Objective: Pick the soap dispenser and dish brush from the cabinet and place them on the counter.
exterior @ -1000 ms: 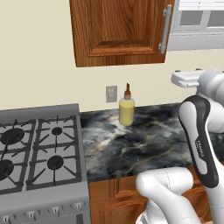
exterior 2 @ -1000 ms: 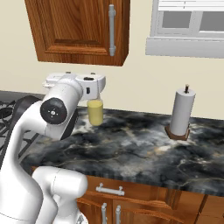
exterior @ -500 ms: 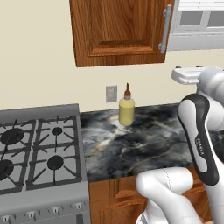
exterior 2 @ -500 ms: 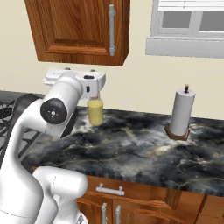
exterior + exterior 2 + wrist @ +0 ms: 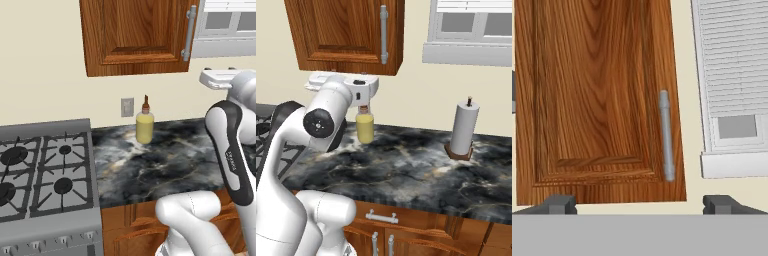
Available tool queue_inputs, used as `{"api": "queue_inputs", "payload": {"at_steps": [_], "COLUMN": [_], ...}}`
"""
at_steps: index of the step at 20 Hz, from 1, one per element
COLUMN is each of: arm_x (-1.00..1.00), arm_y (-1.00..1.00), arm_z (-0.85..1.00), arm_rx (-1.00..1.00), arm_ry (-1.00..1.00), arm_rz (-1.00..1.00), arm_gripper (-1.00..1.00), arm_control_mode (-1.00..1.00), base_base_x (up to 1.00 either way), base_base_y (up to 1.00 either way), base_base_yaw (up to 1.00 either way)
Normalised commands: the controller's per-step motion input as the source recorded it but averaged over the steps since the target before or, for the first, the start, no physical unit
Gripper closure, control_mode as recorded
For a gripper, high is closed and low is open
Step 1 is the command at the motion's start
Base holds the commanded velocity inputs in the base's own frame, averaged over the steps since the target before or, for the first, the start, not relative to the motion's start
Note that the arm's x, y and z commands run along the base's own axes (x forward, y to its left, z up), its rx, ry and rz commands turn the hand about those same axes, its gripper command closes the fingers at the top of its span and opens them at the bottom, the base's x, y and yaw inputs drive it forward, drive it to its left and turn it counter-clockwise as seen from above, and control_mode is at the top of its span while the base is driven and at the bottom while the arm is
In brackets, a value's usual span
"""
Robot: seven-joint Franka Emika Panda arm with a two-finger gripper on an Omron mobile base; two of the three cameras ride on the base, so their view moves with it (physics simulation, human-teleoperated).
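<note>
Left base view, left to right: stove top [image 5: 42,170] fills the lower left, 4 burners. Counter [image 5: 165,160] runs right of it through the middle of the frame, with a yellow bottle [image 5: 144,125] standing near its back edge, just right of a wall outlet [image 5: 127,106]. Cabinet [image 5: 135,35] sits top centre, door shut, its bar handle [image 5: 188,32] near the door's right edge.

Right base view: cabinet [image 5: 346,35] upper left, paper towel roll [image 5: 463,129] upright on the counter [image 5: 421,170] at the right, window [image 5: 471,30] above it.

Hand view: cabinet door [image 5: 597,100] takes the left and centre, handle [image 5: 666,135] right of centre, window blind [image 5: 732,75] at the right. My pincer [image 5: 639,204] is released, jaws spread wide at the bottom edge, nothing between them, clear of the door.
</note>
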Motion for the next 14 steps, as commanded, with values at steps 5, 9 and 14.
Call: {"api": "queue_inputs", "payload": {"at_steps": [5, 9, 14], "arm_x": [0.00, 0.00, 0.04], "arm_y": [0.00, 0.00, 0.01], "arm_z": [0.00, -0.04, 0.00], "arm_rx": [0.00, -0.05, -0.04], "arm_ry": [-0.06, -0.08, -0.06], "arm_rz": [-0.02, 0.00, 0.00], "arm_gripper": [-1.00, -1.00, -1.00], "arm_control_mode": [-1.00, -1.00, -1.00], "base_base_x": [0.00, 0.00, 0.00], "base_base_y": [0.00, 0.00, 0.00], "base_base_yaw": [0.00, 0.00, 0.00]}}
